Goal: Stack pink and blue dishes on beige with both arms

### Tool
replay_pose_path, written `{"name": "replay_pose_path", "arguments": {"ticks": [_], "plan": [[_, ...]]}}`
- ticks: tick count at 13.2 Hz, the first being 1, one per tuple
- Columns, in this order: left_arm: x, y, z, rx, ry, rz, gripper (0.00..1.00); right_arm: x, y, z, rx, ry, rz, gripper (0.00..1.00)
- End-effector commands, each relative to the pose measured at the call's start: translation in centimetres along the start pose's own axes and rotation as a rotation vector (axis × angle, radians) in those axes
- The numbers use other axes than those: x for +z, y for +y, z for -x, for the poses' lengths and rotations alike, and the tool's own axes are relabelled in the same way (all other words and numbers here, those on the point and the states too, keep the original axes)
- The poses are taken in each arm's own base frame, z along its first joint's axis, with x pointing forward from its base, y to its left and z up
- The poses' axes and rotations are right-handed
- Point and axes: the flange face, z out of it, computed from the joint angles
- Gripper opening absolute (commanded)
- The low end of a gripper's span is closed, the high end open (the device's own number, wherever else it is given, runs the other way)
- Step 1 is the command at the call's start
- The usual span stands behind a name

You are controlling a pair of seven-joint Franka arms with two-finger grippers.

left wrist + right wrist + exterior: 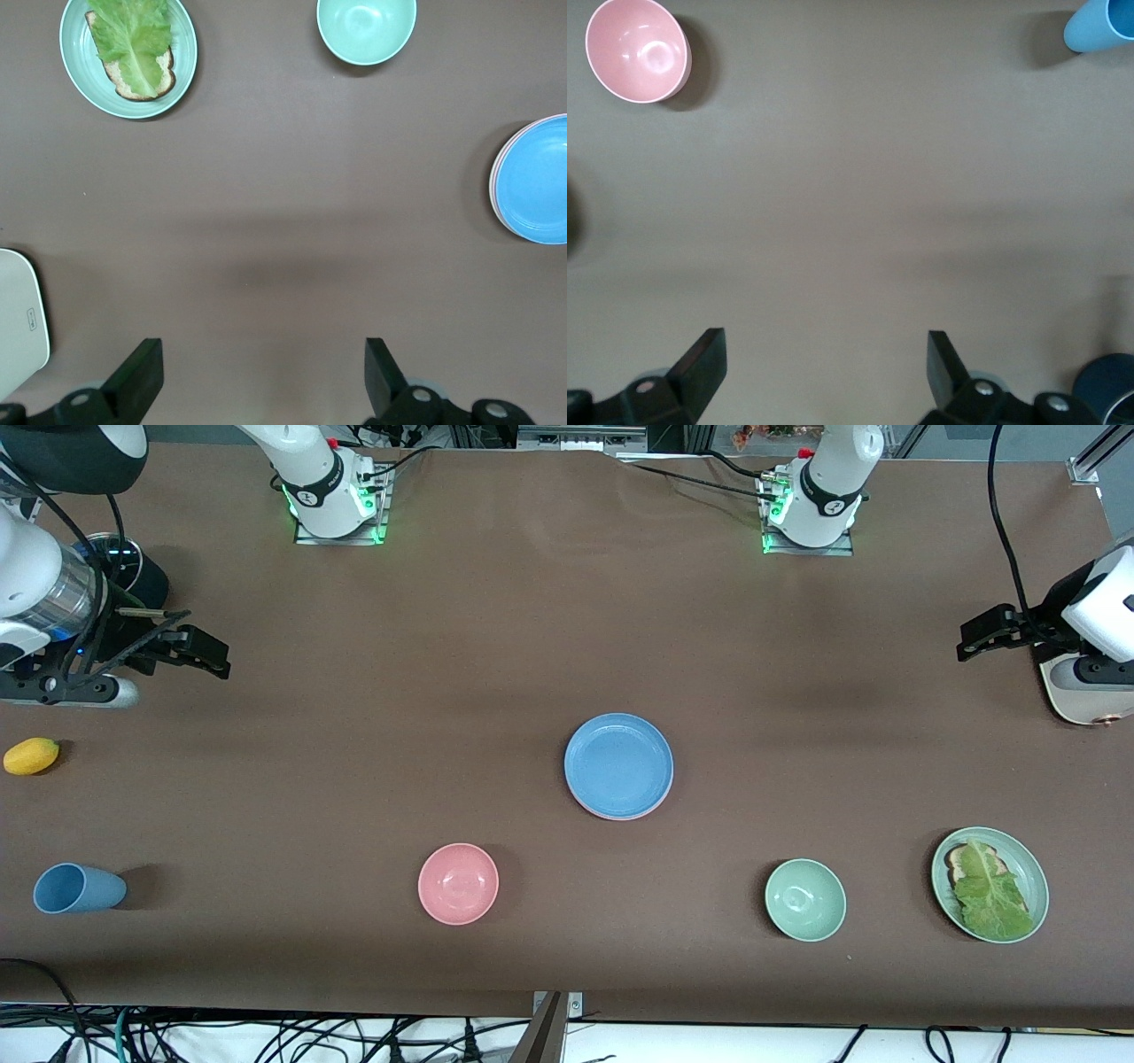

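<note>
Front view gives me the pink bowl [458, 883], green bowl [805, 899] and lettuce plate [990, 884] nearest on the desk [372, 779]. Mid-desk, between both pincers, I see the blue plate [618, 764] on top of a stack, a pink plate [611, 813] rim just showing under it. My right pincer [208, 657] and left pincer [972, 638] wait over opposite desk ends, fingers apart, holding nothing.
</note>
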Motion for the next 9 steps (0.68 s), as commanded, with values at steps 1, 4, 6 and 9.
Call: {"name": "replay_pose_path", "arguments": {"ticks": [1,4,6,9], "plan": [[-0.5,0.1,-0.3,0.024,0.004,0.002,1.0,-0.8,0.7,0.4,-0.044,0.0,0.01,1.0],[-0.6,0.2,-0.3,0.025,0.006,0.002,1.0,-1.8,0.7,0.7,-0.061,0.018,0.009,1.0],[-0.5,0.2,-0.3,0.025,0.004,0.002,1.0,-2.3,0.7,0.7,-0.064,0.027,0.008,1.0],[-0.5,0.1,-0.3,0.024,0.004,0.002,1.0,-3.5,0.9,0.9,-0.079,0.032,0.007,1.0]]}}
